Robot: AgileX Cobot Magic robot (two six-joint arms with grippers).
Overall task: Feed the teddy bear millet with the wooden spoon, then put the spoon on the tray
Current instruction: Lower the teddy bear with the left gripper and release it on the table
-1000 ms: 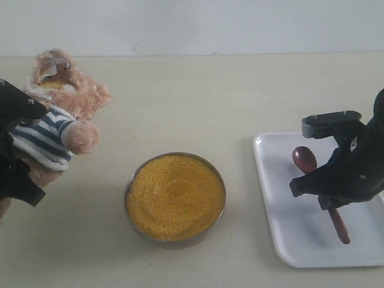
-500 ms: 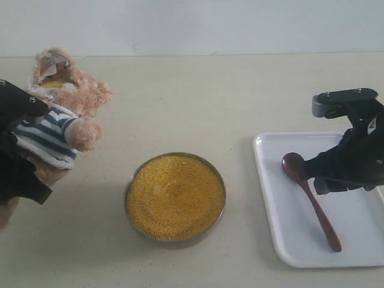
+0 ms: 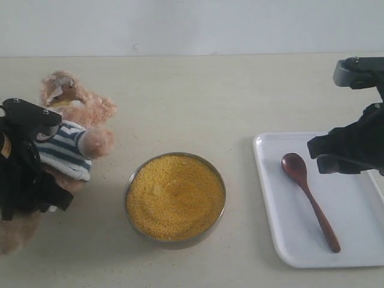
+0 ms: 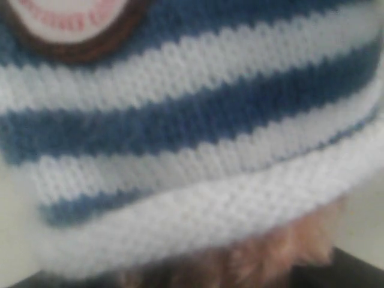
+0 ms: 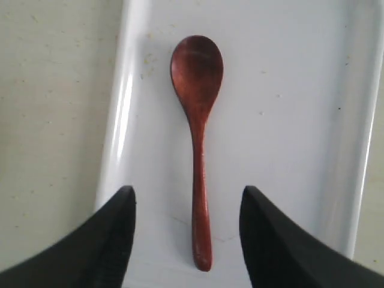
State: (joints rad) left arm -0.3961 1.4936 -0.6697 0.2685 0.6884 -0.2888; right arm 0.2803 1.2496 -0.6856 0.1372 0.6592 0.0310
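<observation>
Dark reddish-brown wood, the small spoon (image 5: 199,150) with its oval bowl and slim straight handle lay flat on the white rectangular plastic tray (image 3: 270,207), which sat by the right edge of the pale beige bench (image 3: 198,96), towards its front right corner. The spoon rested inside the tray's low rim, nearer the side that faced the middle of the bench, and nothing touched it.

We judged the placing done and the step in hand to be the withdrawal. To do it well we would lift the right gripper (image 5: 187,198) straight up and away, keeping its fingers spread so they brush neither handle nor rim.

That gripper hung above the handle end with its two black fingers wide apart, one to each side of the handle, empty and clear of the spoon.

Near the front edge, about midway along, stood the round shallow metal bowl (image 3: 128,187) heaped with fine bright-yellow millet (image 3: 175,195). By the left edge lay the fluffy light-brown teddy bear (image 3: 75,102) in its blue-and-white striped shirt, with the left gripper (image 3: 30,168) pressed close over its body. That one was clamped on the bear, not slack.
</observation>
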